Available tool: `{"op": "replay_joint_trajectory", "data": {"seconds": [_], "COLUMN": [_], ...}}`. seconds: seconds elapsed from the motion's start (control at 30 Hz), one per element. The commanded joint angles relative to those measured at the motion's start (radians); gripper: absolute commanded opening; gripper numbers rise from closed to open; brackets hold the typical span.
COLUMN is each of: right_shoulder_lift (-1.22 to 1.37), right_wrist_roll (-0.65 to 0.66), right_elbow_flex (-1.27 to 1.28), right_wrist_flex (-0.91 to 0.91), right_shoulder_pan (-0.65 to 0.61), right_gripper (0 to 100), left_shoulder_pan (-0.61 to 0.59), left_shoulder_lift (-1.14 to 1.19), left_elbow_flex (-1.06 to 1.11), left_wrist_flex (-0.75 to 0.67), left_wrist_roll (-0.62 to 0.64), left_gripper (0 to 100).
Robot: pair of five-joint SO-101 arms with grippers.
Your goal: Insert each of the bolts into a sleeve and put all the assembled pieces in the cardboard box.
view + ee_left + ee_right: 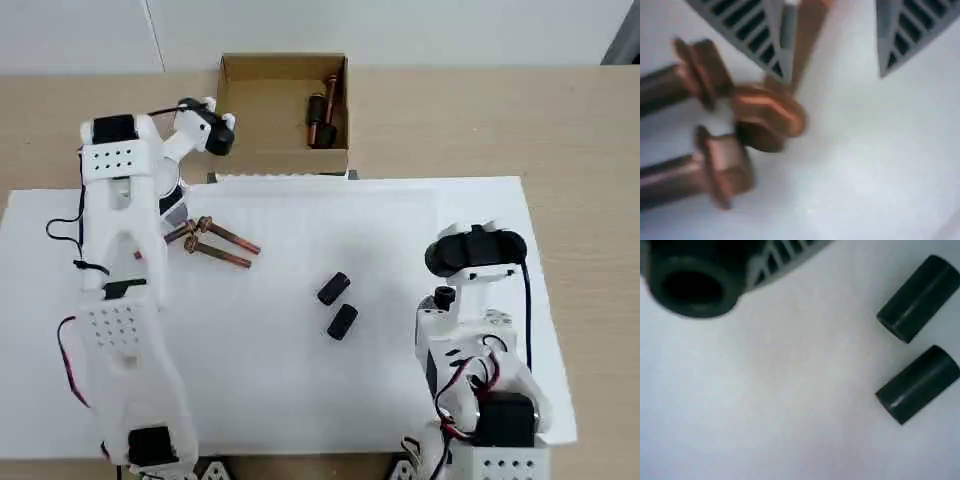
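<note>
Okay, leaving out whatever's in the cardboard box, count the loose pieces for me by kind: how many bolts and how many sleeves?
Copper bolts: 3
Black sleeves: 3
Total: 6

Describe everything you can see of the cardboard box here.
The small brown cardboard box is open-topped and rectangular, standing upright on the wooden table just beyond the white paper sheet's far edge. Its floor is mostly bare; two copper bolts, each fitted in a black sleeve, lie inside along the wall on the high view's right. A white-and-black arm part sits beside the opposite wall; whether they touch is unclear.
</note>
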Motion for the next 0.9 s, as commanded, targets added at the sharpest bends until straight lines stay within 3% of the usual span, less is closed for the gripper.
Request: {"op": "replay_joint_trajectory", "data": {"seconds": [0.0,0.3,0.87], "right_shoulder_lift": [-0.008,-0.010,-0.010], "right_wrist_roll": [0.000,0.000,0.028], "right_elbow_flex": [-0.005,-0.005,-0.005], "right_wrist_flex": [-0.024,-0.024,-0.024], "right_shoulder_pan": [-0.001,0.001,0.001], "right_gripper": [0.3,0.3,0.3], "left_shoulder_pan": [0.038,0.017,-0.018], "left_shoulder_lift": [-0.173,-0.195,0.137], "left_elbow_flex": [0.116,0.246,-0.097], "left_wrist_flex": [0.023,0.005,0.000], "left_wrist_roll": [-0.008,-0.009,-0.009], "left_gripper": [11,11,11]}}
